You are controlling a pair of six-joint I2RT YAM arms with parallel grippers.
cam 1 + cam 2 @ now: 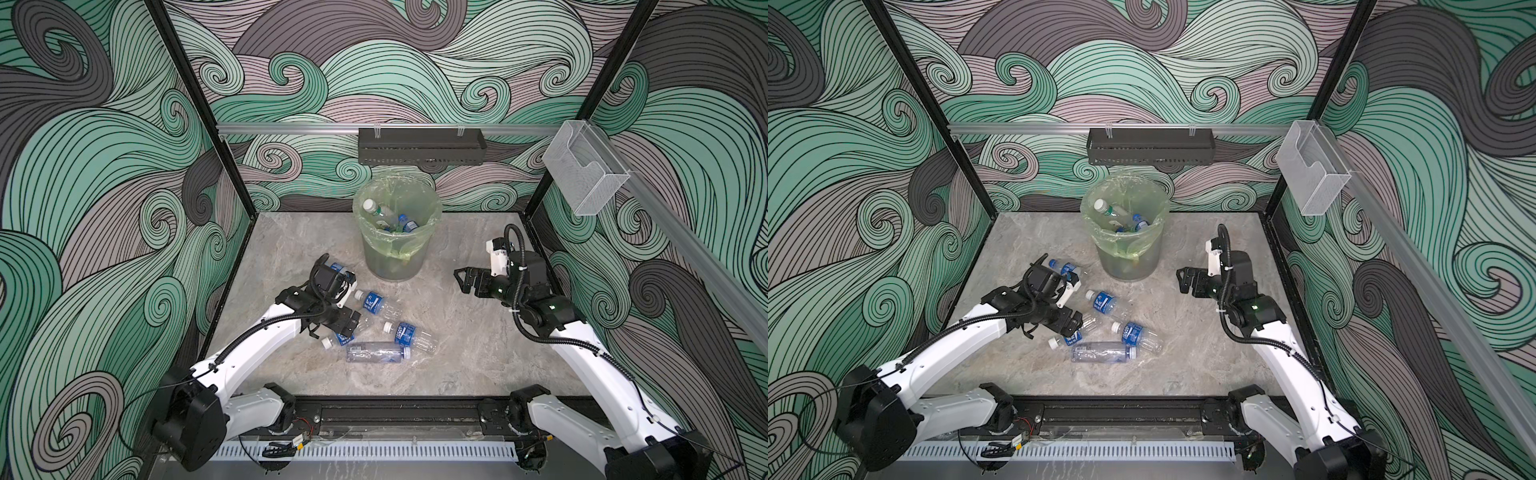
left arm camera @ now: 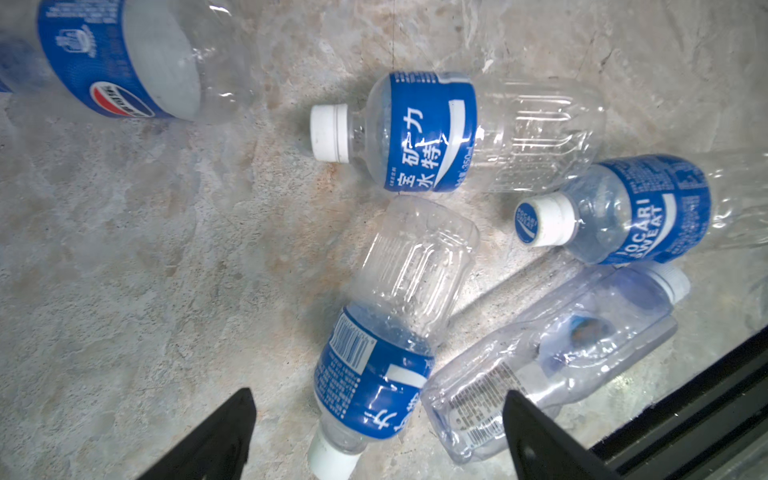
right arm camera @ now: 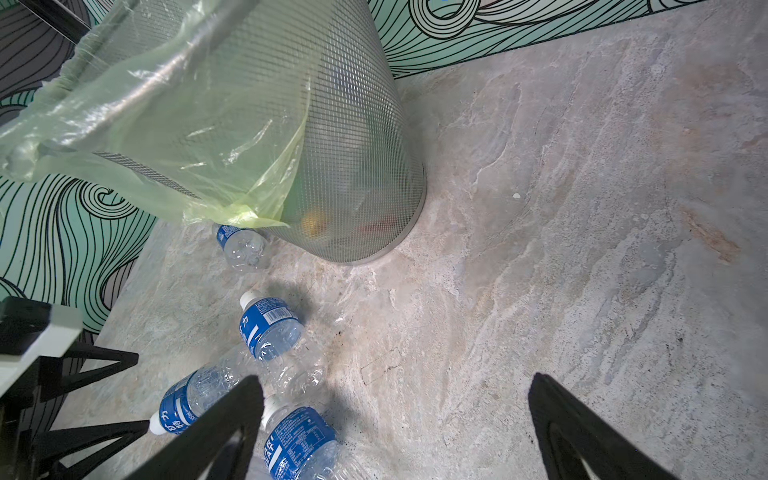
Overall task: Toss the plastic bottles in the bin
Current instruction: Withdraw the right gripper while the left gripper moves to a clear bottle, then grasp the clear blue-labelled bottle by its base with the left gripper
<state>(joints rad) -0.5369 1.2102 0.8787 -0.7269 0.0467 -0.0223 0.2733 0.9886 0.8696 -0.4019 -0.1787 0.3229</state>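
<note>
L gripper [image 2: 382, 436] spread wide, nothing held, clear blue-label plastic bottle [image 2: 374, 386] lying below its jaws; R gripper [image 3: 395, 432] likewise spread, empty

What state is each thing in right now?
Round grey mesh bin with yellow-green bag liner: upright, holding discarded bottles.
Four small blue-labelled clear plastic bottles: lying on their sides, capped.
Larger clear-labelled clear bottle: on its side, capped.
Left gripper: open, above one small bottle.
Right gripper: open, empty.

Robot test cell; swirl-printed walls [image 1: 415, 62], aluminium frame [image 1: 291, 128], marble-look floor [image 1: 457, 353]
</note>
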